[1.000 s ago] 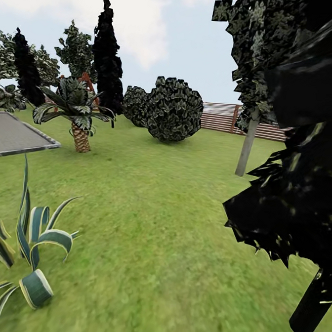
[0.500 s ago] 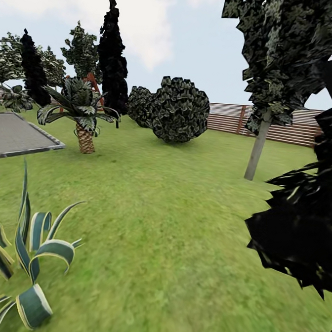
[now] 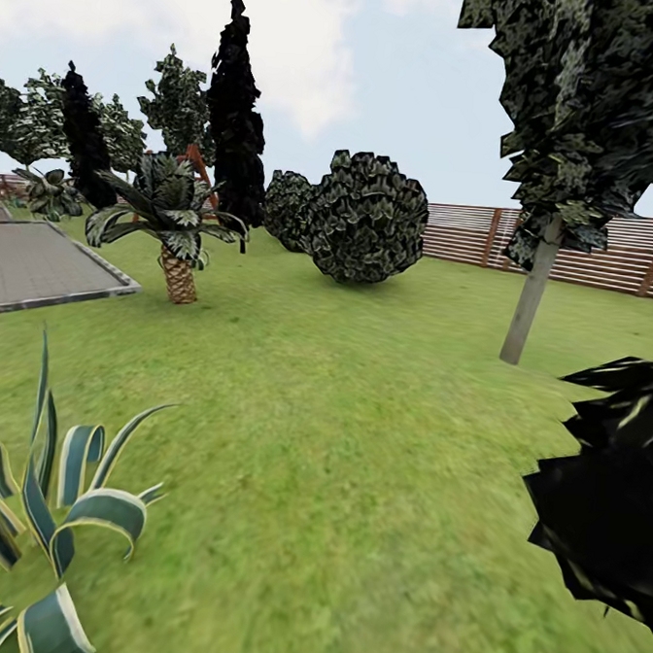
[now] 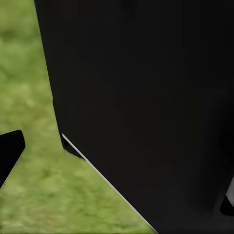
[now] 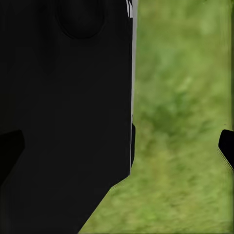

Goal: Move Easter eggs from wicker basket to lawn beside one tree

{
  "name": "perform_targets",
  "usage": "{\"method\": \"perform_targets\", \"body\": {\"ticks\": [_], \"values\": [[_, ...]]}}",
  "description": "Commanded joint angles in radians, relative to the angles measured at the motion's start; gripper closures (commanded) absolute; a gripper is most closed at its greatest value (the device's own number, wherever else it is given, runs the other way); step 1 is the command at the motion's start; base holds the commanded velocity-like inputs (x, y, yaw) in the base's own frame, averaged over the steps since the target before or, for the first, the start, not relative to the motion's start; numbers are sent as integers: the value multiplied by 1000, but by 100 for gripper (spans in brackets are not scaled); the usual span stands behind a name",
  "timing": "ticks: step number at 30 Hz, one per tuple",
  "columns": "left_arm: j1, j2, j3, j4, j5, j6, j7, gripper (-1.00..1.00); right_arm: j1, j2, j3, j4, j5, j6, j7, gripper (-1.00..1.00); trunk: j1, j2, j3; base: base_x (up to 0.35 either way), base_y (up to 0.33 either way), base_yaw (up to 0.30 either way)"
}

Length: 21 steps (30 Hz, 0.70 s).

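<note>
Evidently the camera has panned leftward: the tree [image 3: 530,297] now sits clear beyond the dark foliage [image 3: 611,502]. No basket sighted; grip states cannot be told.

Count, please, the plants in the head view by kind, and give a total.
Dark columnar cypress-like trees: 2
Tree with a pale bare trunk: 1
Small palm: 1
Rounded bushes: 2
Striped agave-like plant: 1
Dark foliage mass at the right edge: 1
Leafy trees at the back left: at least 3
Low leafy plant at the back left: 1
Total: at least 12
</note>
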<state>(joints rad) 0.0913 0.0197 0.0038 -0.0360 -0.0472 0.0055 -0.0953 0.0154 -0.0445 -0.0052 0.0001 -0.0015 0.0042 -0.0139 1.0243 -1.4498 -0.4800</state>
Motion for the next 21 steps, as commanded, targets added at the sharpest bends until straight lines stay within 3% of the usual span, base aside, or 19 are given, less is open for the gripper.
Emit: {"method": "perform_targets", "body": {"ticks": [1,21], "values": [[1,0,1,-2,-5,1,-3,-100,0,0,-1,0,0,0,-1,-100,1,0,-1,334,0,1],[1,0,1,-2,-5,1,-3,-100,0,0,0,0,0,0,-1,-100,1,0,-1,335,0,0]]}}
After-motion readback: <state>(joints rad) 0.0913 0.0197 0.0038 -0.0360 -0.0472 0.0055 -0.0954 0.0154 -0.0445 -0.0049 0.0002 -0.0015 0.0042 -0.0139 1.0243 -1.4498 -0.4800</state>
